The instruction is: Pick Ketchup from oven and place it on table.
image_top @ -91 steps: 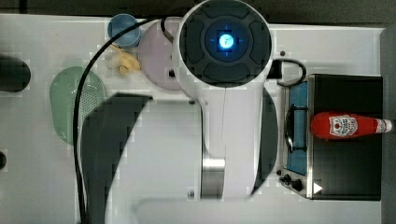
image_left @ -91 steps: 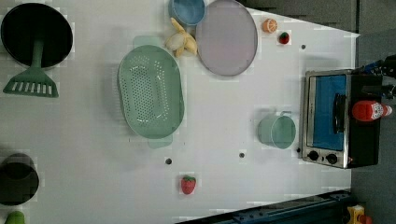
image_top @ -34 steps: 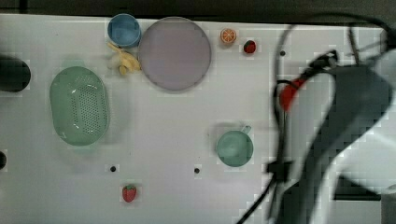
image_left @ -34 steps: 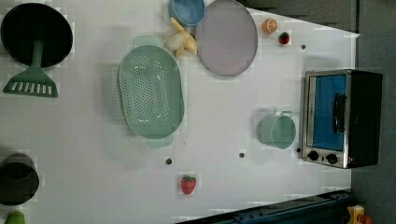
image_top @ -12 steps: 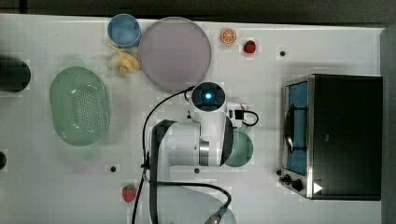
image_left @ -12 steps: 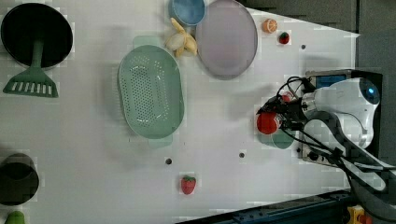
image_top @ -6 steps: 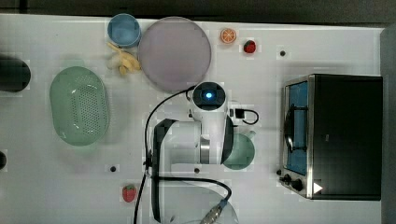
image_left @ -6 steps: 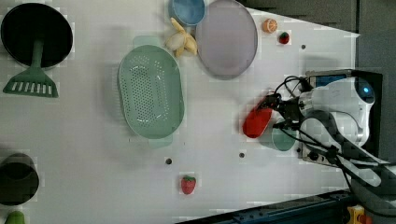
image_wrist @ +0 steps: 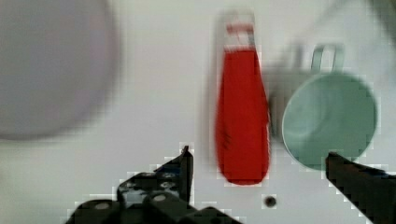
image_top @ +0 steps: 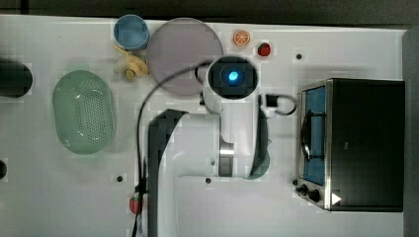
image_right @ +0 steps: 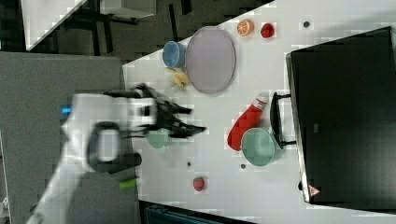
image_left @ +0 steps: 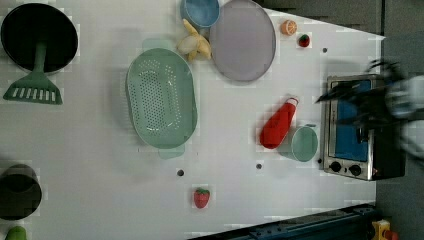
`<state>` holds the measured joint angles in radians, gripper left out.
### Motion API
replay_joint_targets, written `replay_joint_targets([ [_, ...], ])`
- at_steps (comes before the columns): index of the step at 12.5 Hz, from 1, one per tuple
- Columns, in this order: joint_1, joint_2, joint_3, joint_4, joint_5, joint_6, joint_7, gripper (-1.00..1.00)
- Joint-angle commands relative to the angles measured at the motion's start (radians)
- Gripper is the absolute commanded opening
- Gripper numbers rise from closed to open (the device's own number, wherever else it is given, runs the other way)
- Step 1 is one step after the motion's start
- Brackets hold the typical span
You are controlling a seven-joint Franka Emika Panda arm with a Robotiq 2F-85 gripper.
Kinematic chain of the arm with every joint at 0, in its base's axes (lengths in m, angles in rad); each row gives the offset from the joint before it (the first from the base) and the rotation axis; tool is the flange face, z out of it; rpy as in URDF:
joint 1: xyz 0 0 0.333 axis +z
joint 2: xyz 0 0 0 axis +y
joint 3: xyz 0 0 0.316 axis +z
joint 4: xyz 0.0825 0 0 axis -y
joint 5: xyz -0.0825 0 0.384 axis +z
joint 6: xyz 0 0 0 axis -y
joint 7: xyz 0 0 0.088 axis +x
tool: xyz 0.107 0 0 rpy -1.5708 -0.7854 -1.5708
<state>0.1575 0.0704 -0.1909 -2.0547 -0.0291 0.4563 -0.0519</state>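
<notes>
Top view: white arm body (image_top: 197, 148) covers the middle of the table (image_top: 59, 197), blue light on its round end. Oven (image_top: 356, 143) sits at the top view's right, glass door facing the arm, knobs at its lower corner. A sliver of the green mug (image_top: 262, 165) peeks out from under the arm. Lilac plate (image_top: 173, 47), blue bowl (image_top: 131, 32), banana (image_top: 129, 65), green colander (image_top: 85, 112), orange slice (image_top: 241, 37) and a strawberry (image_top: 264, 49) lie on the tabletop.

Left view: Ketchup (image_left: 278, 125) lies flat on the table, cap pointing up-right, base touching or just beside the mug on its left side. It is outside the oven, near the door. The arm is a blur over the oven at the left view's right edge. Another strawberry (image_left: 201, 197) lies below, a green spatula (image_left: 34, 85) and a black pan (image_left: 39, 34) at the left view's left.

Right view: bottle on its side next to the mug, both just in front of the oven handle (image_right: 274, 119). Gripper (image_right: 189, 121) blurred, well apart from the bottle, nothing in it.

Wrist view: gripper (image_wrist: 259, 175) jaws spread wide and empty, dark fingertips (image_wrist: 184, 163) either side. Bottle lies on the white surface between them and beyond, mug touching its side, a small dark hole (image_wrist: 269, 201) near its base.
</notes>
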Motion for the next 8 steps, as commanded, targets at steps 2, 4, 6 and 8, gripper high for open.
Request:
replay_joint_targets([
  [2, -0.009, -0.093, -0.021, 0.239, 0.019, -0.105, 0.025, 1.00],
  [4, -0.008, -0.091, -0.020, 0.327, 0.019, -0.223, 0.025, 1.00],
  [6, -0.009, -0.089, -0.020, 0.395, 0.019, -0.374, 0.025, 1.00],
  [8, -0.009, -0.090, -0.019, 0.440, 0.020, -0.518, 0.025, 1.00],
])
